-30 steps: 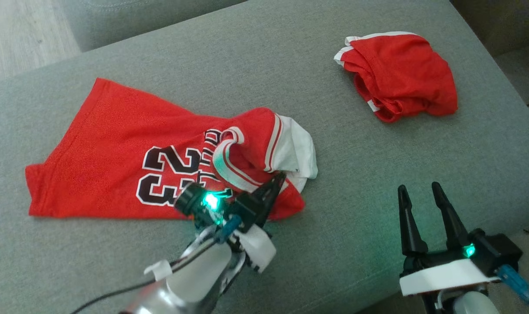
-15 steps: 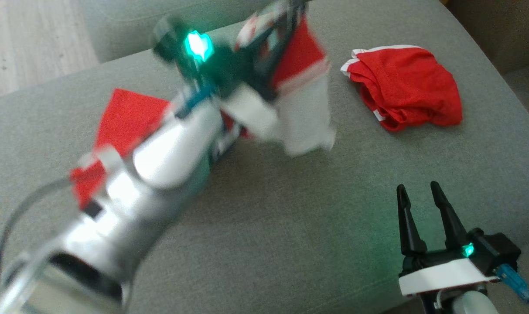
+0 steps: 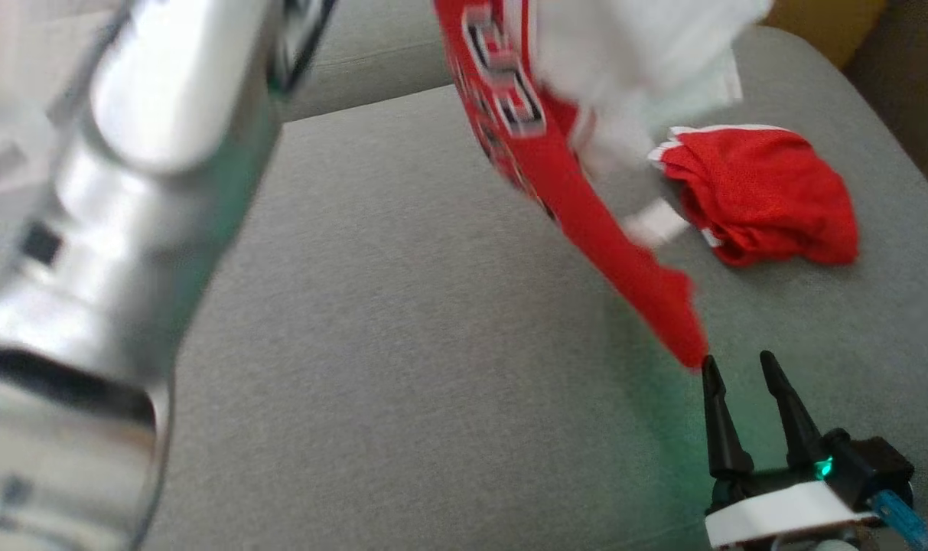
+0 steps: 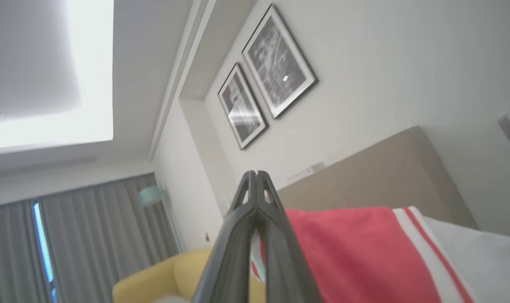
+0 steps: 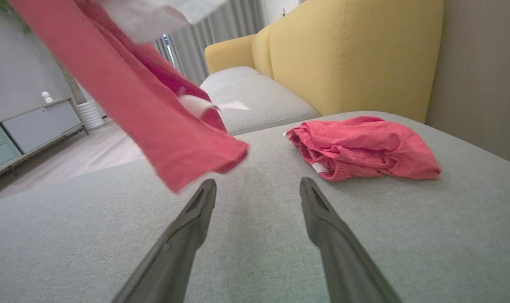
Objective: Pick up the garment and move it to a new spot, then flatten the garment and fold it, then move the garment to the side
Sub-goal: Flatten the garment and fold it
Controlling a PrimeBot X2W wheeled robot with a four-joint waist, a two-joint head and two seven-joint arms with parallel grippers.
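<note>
Left gripper (image 4: 256, 173) high, pointing upward, clamping dangling garment (image 3: 578, 222)

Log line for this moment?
step: pick up | left gripper: shut on red-and-white numbered jersey, hanging | right gripper: open, over grey fabric cushion

Bare grey cushion (image 3: 402, 344) left and centre, hanging jersey (image 3: 586, 222) — red shorts (image 3: 770, 199) beyond — crowding right

The only lettering I can find is on the red jersey (image 3: 586, 222) hanging in the air: big black characters (image 3: 502, 76) edged in white, running down the cloth. They are smeared by blur, so I cannot read them for sure. The small white tag (image 5: 319, 167) on the other red garment (image 5: 364, 147) is too small to read.
</note>
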